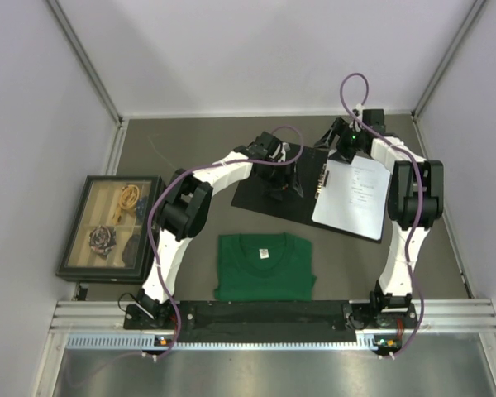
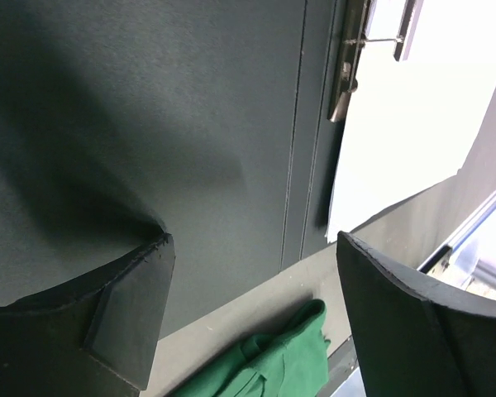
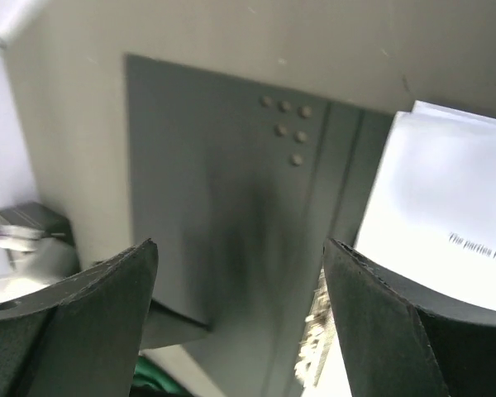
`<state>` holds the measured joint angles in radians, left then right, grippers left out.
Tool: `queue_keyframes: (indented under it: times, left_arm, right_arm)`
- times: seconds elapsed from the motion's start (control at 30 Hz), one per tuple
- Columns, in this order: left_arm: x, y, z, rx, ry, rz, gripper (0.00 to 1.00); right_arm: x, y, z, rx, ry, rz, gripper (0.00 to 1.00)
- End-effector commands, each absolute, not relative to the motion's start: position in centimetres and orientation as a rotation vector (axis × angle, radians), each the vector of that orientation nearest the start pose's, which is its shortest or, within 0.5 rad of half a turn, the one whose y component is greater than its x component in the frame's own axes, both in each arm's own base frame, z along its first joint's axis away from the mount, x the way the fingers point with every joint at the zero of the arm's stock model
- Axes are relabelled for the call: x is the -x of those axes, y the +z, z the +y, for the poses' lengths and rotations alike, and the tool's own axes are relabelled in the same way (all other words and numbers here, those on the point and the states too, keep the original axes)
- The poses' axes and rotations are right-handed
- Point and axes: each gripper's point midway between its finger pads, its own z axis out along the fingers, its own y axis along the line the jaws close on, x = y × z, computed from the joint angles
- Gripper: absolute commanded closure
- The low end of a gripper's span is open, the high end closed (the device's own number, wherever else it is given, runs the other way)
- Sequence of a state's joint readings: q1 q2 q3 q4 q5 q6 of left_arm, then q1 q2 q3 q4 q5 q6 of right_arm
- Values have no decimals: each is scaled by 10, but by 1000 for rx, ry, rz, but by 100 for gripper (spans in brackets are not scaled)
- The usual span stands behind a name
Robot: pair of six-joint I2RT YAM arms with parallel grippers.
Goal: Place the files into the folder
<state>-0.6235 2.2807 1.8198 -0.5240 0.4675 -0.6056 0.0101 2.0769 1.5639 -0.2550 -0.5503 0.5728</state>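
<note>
On open black folder (image 1: 255,199), white files (image 1: 355,197)

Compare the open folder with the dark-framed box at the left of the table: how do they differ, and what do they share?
The folder lies turned at an angle on the table; the box lies straighter. The folder shows plain black inner faces, with white sheets on its right half; the box shows tan compartments holding small ornaments. The folder looks thin and open; the box has a raised frame. Both are dark, rectangular and lie flat.
</note>
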Motion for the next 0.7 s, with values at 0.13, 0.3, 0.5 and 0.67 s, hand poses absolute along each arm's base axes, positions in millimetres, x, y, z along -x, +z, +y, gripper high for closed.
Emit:
queue_keyframes:
  times: [0.13, 0.3, 0.5, 0.67]
  left_arm:
    - [-374, 65, -399, -305, -1071, 2703, 17]
    - [-375, 61, -399, -302, -1072, 2711, 16]
    - [-376, 60, -401, -299, -1080, 2713, 17]
    - [-376, 58, -401, -296, -1084, 2716, 16]
  right_arm:
    - [-529, 94, 122, -170, 969, 2330, 20]
    - [-526, 86, 125, -166, 998, 2340, 20]
    - [-520, 84, 130, -173, 1055, 2330, 21]
    - [-518, 94, 138, -175, 1133, 2303, 22]
